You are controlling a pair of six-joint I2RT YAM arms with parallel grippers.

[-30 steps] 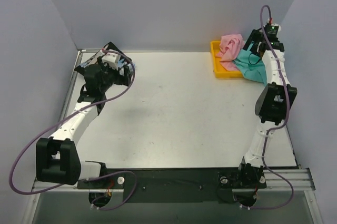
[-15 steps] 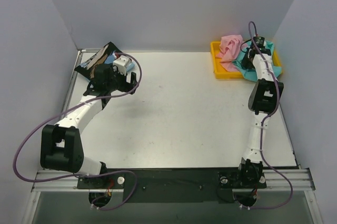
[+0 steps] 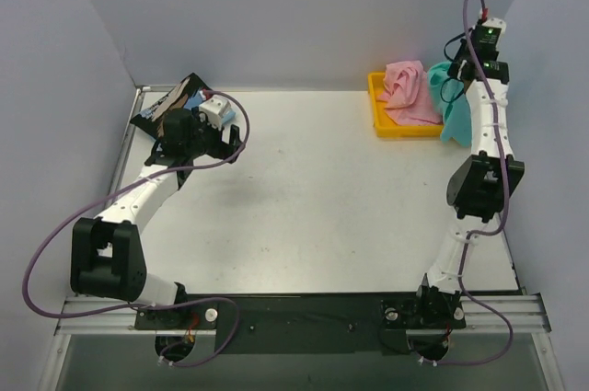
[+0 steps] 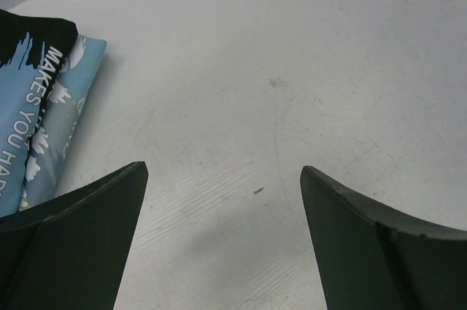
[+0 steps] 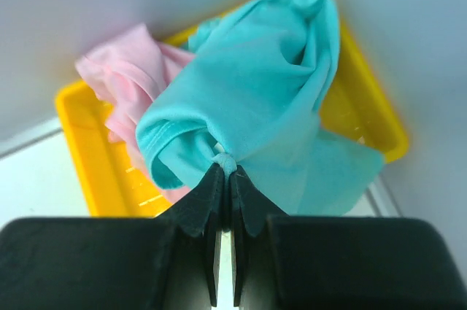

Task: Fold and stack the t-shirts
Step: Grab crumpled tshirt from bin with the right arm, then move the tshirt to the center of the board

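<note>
My right gripper (image 5: pixel 226 168) is shut on a pinch of the teal-green t-shirt (image 5: pixel 255 98), which hangs lifted above the yellow tray (image 5: pixel 87 149). From above, that teal shirt (image 3: pixel 451 106) dangles beside the raised right gripper (image 3: pixel 460 74). The pink t-shirt (image 3: pixel 409 92) lies crumpled in the tray (image 3: pixel 379 120). A folded black t-shirt with blue and white streaks and lettering (image 4: pixel 36 98) rests at the far left corner (image 3: pixel 170 101). My left gripper (image 4: pixel 222 186) stands open well above bare table, to the right of that folded shirt.
Grey walls close in the table at the back and on both sides. The yellow tray sits against the back right corner. The left arm's purple cable (image 3: pixel 221 147) loops over the table.
The right gripper has closed on the teal shirt and risen, pulling it up out of the tray. The left arm has stayed nearly still since half a second ago.
</note>
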